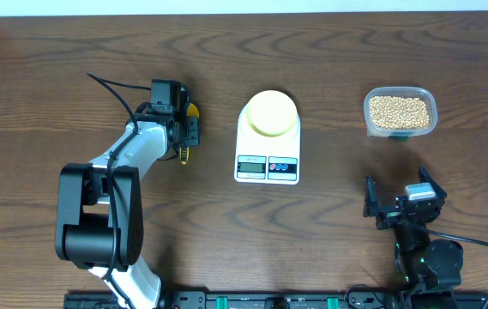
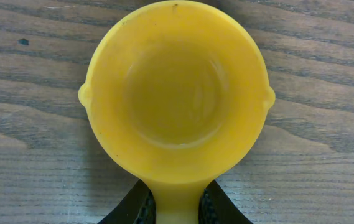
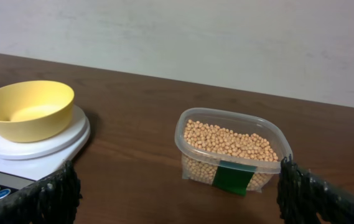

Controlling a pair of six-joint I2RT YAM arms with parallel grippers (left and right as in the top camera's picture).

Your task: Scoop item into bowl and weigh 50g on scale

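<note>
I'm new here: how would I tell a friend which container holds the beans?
Find the white scale in the middle of the wooden table. To its right in the overhead view, nearer the far edge, sits a clear rectangular tub. Unlike the empty yellow bowl on the scale, it is see-through, filled with small tan beans, and has a green label.

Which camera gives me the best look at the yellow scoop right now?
Left wrist: the scoop fills the frame, its cup empty, handle between the left gripper fingers. Overhead shows only a yellow sliver beside that gripper. Right wrist does not show it.
</note>
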